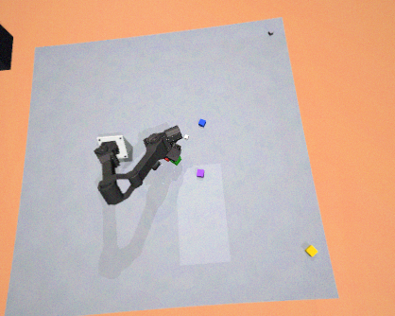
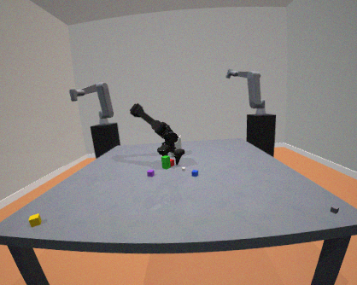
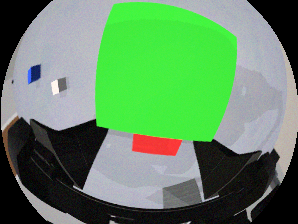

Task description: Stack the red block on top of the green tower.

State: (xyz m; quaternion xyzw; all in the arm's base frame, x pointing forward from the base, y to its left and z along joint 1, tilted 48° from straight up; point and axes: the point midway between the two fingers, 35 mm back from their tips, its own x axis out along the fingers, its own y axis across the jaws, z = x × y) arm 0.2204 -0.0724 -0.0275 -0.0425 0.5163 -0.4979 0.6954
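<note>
Gripper (image 2: 172, 154) hung wide open and empty, low over the green tower (image 2: 166, 162). Red block (image 2: 172, 162) sat on the table just right of the tower, probably touching. Best approach: straddle only red, keeping the fingers off green, then lift straight up.

The small red cube (image 2: 172, 162) is set just beside, perhaps touching, the taller green block tower (image 2: 166, 162) on the grey table (image 2: 245, 188).
</note>
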